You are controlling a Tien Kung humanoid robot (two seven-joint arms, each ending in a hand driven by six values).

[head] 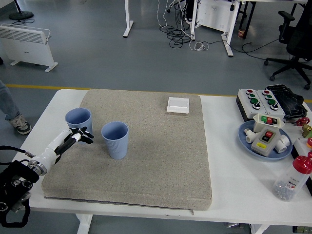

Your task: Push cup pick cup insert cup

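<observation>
At left of frame, the left hand (78, 136), fingers spread and gripping nothing, touches the rear cup (79, 124); pushed off-centre, it could tip or skid past the 2nd cup (115, 139).

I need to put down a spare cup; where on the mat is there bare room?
The mat is bare right of the middle cup, below the white switch plate. Crowded: the left edge, where the left hand meets the left cup.
</observation>
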